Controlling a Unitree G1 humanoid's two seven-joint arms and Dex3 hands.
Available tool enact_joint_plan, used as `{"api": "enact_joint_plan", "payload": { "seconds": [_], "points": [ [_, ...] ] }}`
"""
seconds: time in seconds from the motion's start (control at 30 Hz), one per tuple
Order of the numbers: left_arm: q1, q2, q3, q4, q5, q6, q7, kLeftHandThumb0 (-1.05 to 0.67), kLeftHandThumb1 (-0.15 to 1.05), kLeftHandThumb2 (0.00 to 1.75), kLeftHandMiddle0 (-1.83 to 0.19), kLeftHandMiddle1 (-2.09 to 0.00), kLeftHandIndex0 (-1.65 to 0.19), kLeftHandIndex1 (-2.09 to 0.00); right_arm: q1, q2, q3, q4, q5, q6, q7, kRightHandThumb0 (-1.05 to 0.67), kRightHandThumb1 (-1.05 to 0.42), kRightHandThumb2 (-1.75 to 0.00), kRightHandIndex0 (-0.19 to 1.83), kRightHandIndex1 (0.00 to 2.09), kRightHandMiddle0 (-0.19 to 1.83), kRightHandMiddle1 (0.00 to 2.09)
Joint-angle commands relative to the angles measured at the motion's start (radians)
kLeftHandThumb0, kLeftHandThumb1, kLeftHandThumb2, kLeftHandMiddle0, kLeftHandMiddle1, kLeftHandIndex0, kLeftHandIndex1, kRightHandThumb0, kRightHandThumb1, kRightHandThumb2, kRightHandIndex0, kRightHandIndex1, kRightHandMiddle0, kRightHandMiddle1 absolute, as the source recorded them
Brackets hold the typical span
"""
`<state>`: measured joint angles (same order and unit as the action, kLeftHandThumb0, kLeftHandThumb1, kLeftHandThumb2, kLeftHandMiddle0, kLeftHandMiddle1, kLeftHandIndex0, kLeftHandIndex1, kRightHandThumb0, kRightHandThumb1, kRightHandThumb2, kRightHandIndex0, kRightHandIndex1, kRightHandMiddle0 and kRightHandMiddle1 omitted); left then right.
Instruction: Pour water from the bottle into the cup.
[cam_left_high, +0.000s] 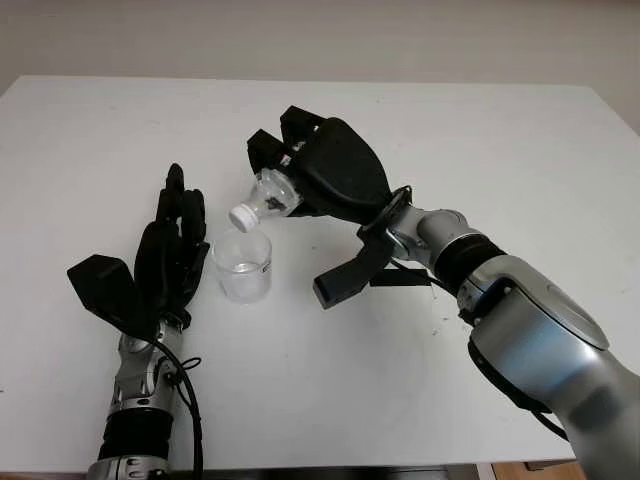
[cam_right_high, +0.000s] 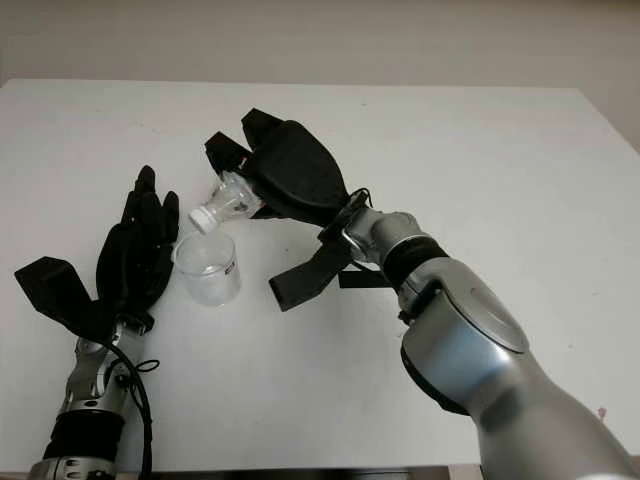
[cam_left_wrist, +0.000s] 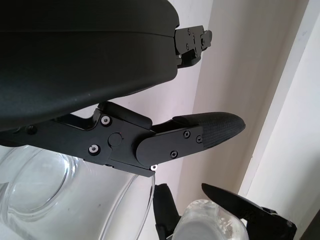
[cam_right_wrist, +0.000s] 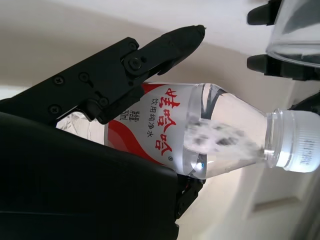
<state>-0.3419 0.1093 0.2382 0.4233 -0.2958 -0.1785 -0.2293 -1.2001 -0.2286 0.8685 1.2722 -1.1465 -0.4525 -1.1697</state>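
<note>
On a white desk (cam_left_high: 520, 150), the robot's left hand (cam_left_high: 165, 255) stands open just left of a clear plastic cup (cam_left_high: 243, 265), which sits upright near the desk's middle, fingers alongside its wall. Above and just right of the cup, the right hand (cam_left_high: 325, 170) grips a clear water bottle (cam_left_high: 268, 197), tilted so its white-capped mouth hangs over the cup's rim, water pooled against the neck.

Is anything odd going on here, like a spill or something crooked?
One thing stands out: the right hand tips the bottle over the cup, yet its white cap is on, so no water can leave. No spill shows on the table. The left hand is beside the cup.
</note>
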Motion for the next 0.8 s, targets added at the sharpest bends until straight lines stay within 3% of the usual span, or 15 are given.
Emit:
{"api": "enact_joint_plan", "payload": {
  "seconds": [0.0, 0.23, 0.77],
  "points": [
    [-0.005, -0.004, -0.001, 0.013, 0.0, -0.004, -0.005, -0.7, 1.05, 0.59, 0.13, -0.05, 0.15, -0.04, -0.039, -0.007, 0.017, 0.003, -0.016, 0.021, -0.04, -0.51, -1.05, -0.17, 1.18, 2.09, 0.74, 2.09],
    [-0.012, -0.004, -0.001, 0.016, 0.004, -0.005, 0.0, -0.7, 1.05, 0.59, 0.12, -0.05, 0.15, -0.05, -0.058, -0.004, 0.074, 0.01, -0.073, 0.091, -0.113, -0.53, -1.05, -0.41, 1.18, 2.09, 0.72, 2.09],
    [-0.024, -0.008, 0.0, 0.031, 0.011, -0.012, 0.005, -0.69, 1.05, 0.6, 0.12, -0.06, 0.14, -0.05, -0.065, -0.002, 0.089, 0.016, -0.07, 0.089, -0.144, -0.53, -1.05, -0.4, 1.2, 2.09, 0.71, 2.09]
  ]
}}
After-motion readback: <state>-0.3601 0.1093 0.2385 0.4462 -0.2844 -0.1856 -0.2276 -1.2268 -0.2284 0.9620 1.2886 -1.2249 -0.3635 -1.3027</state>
